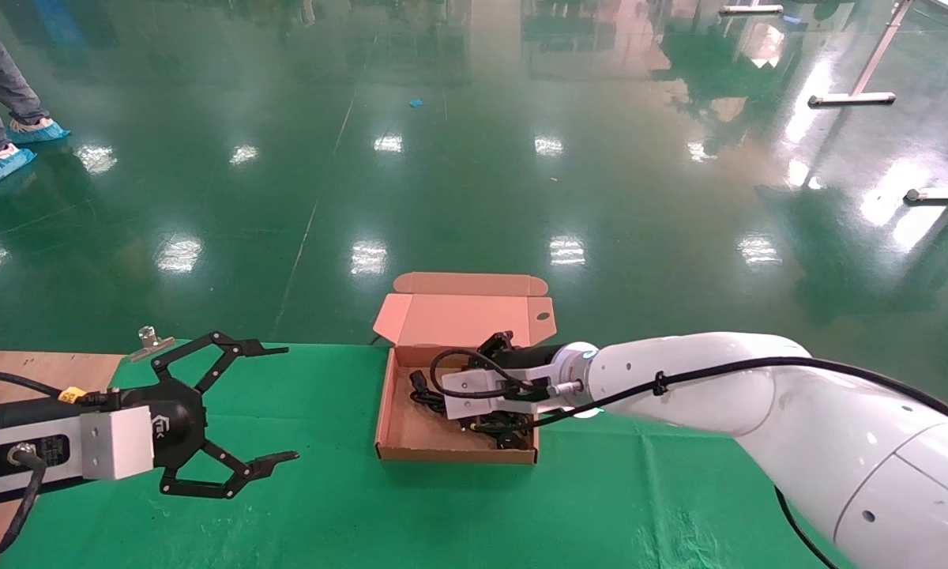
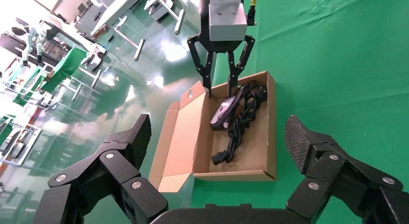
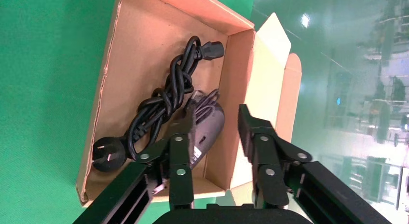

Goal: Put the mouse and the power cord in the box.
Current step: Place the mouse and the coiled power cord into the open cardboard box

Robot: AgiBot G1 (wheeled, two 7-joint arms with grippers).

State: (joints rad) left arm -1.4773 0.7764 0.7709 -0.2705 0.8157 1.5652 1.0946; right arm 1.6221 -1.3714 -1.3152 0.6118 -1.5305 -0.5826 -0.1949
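Observation:
The brown box [image 1: 458,454] stands open on the green cloth, its lid folded back. Inside lie the bundled power cord [image 3: 159,103] and the mouse [image 3: 208,130], which leans against the wall on the lid side. My right gripper [image 3: 216,120] is open just above that wall. One finger [image 3: 182,137] rests beside the mouse and the other is over the lid. The left wrist view shows the same: mouse [image 2: 223,113], power cord [image 2: 241,125], right gripper [image 2: 220,86] over the box [image 2: 236,175]. My left gripper [image 1: 284,403] hangs open and empty to the box's left.
A metal clip [image 1: 152,341] lies at the far edge of the green cloth [image 1: 324,506], beside bare wooden tabletop [image 1: 39,367]. A person's feet in blue shoe covers [image 1: 0,162] stand on the green floor at far left. Table legs [image 1: 853,99] stand at far right.

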